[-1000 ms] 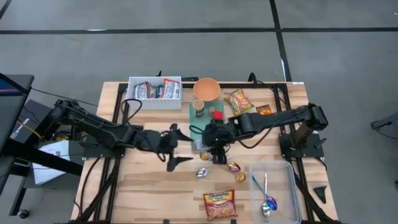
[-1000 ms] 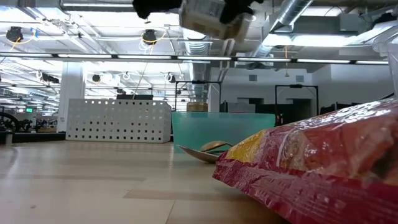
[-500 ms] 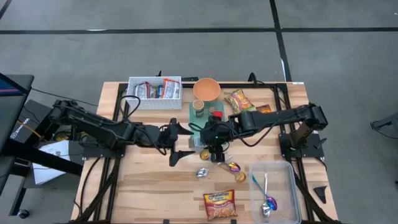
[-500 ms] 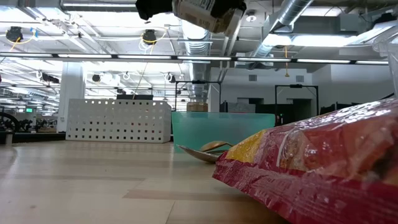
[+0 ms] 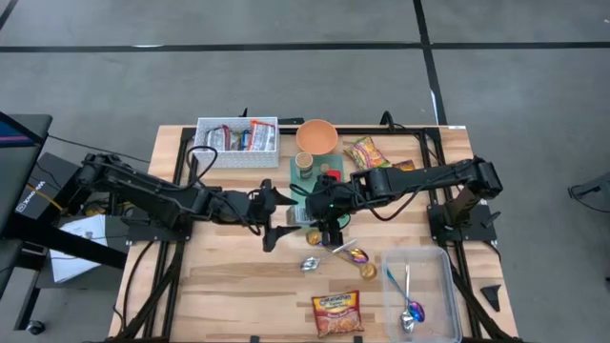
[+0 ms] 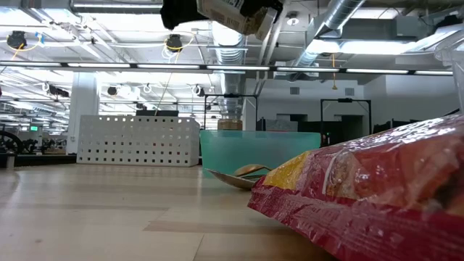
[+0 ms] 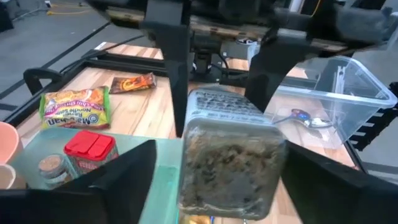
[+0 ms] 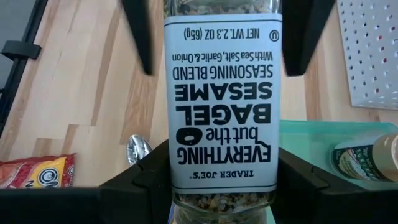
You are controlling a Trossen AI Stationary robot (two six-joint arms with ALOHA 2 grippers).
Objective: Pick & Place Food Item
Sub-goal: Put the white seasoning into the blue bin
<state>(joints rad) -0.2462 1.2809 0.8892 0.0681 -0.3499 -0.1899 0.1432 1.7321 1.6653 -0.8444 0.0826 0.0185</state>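
A glass jar of sesame seasoning blend (image 8: 222,93) with a white label hangs in the air over the middle of the table, with my right gripper (image 5: 324,221) shut on it. It also shows at the top of the low view as the jar (image 6: 235,13). My left gripper (image 5: 280,219) comes level from the table's left and is open. Its two fingers stand on either side of the jar's free end (image 7: 230,168). I cannot tell whether they touch it. My right gripper pinches the jar's two sides (image 8: 177,171) between its two fingers, at the end of the jar nearer the wrist. The fingers slant down from the table's right and lie along the jar. The jar is lifted clear of the table, tilted, its other end toward my left gripper.
Below the jar lies a green tray (image 5: 295,176) with small jars. At the far edge are a white basket (image 5: 236,141), an orange bowl (image 5: 316,136) and a noodle pack (image 5: 365,152). Nearer are loose metal spoons, another noodle pack (image 5: 336,314) and a clear bin (image 5: 440,286) with spoons.
My right gripper has tipped a little with the jar, which shows slightly higher in the low view. My left gripper has edged toward the jar from the table's left.
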